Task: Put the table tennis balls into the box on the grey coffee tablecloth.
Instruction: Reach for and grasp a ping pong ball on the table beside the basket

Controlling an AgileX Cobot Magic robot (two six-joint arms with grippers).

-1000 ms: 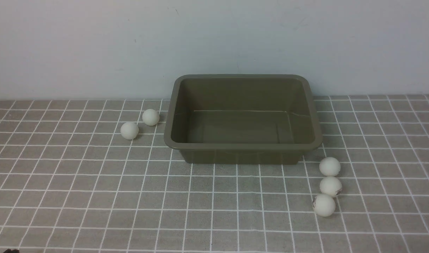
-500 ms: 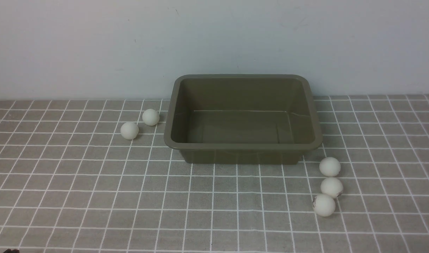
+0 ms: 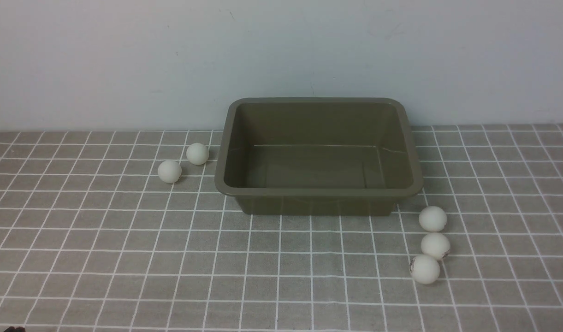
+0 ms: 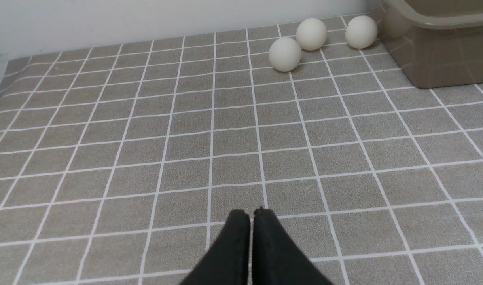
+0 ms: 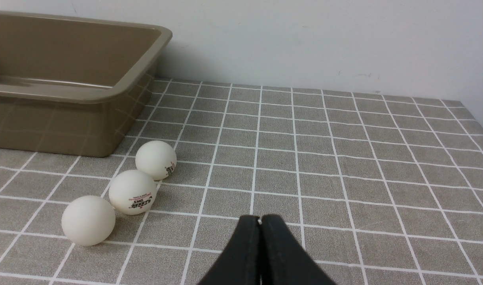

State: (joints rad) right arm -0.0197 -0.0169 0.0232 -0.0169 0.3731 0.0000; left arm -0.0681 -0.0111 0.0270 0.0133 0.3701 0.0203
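Note:
The olive-brown box (image 3: 318, 192) stands empty on the grey coffee tablecloth (image 3: 124, 258), close to the wall. In the front view, two table tennis balls (image 3: 169, 171) (image 3: 197, 153) lie left of the box. Three more (image 3: 432, 218) (image 3: 435, 245) (image 3: 424, 269) line up off its near right corner. My left gripper (image 4: 251, 211) is shut and empty, low over the cloth; three balls (image 4: 285, 54) (image 4: 311, 34) (image 4: 360, 31) lie well ahead of it beside the box (image 4: 443, 59). My right gripper (image 5: 260, 217) is also shut and empty, with three balls (image 5: 156, 160) (image 5: 132, 192) (image 5: 88, 220) ahead.
A pale wall (image 3: 124, 60) rises straight behind the box. In the wrist views the cloth's side edges (image 4: 0, 91) (image 5: 474, 118) show. Neither arm reaches into the front view.

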